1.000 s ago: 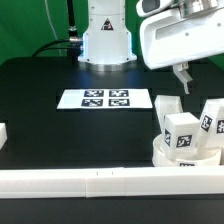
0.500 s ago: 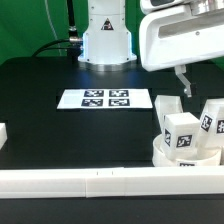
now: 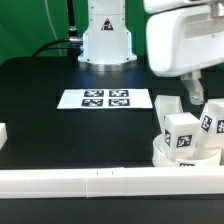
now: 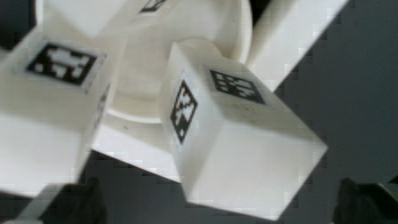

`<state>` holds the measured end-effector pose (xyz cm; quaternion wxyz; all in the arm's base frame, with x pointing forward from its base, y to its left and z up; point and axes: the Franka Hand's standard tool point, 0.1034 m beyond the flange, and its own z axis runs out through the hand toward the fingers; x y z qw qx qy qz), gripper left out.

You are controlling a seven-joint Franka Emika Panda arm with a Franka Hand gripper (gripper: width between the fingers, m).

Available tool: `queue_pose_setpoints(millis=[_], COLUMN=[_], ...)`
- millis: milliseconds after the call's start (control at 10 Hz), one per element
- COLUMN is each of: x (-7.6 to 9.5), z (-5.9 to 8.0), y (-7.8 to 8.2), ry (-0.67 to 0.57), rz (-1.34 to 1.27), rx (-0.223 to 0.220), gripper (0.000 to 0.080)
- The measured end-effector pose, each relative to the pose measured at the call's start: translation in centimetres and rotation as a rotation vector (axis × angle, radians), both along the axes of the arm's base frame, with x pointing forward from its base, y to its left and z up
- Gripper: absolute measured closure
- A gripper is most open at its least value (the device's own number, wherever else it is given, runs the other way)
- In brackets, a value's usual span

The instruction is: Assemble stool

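In the exterior view, the white plastic stool (image 3: pixel 188 140) stands at the exterior view's right, near the long white border rail (image 3: pixel 110 181): a round ribbed disc seat (image 3: pixel 172 158) lying flat, with chunky white block legs (image 3: pixel 180 132) standing up from it, long axes near vertical, each bearing a black-and-white square tag. The two-finger gripper (image 3: pixel 190 92) hangs just above the legs, open wide and holding nothing. The thin flat marker board (image 3: pixel 105 99) lies well apart to the left on the black table (image 3: pixel 60 130).

In the wrist view, a tagged leg (image 4: pixel 240 125) rises toward the camera, tilted, from the seat (image 4: pixel 143 110); dark fingertips (image 4: pixel 54 205) stand spread on either side.
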<state>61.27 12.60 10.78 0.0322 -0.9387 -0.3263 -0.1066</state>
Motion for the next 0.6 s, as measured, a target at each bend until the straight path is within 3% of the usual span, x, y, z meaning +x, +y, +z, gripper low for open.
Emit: queue_pose_setpoints(millis=[200, 600], x=[0.19, 0.29], z=[0.41, 0.22], y=[1.12, 0.21], ry=[-0.006, -0.034], rz=[0.115, 0.374], rx=[-0.043, -0.108], gripper=[0.0151, 0.0151])
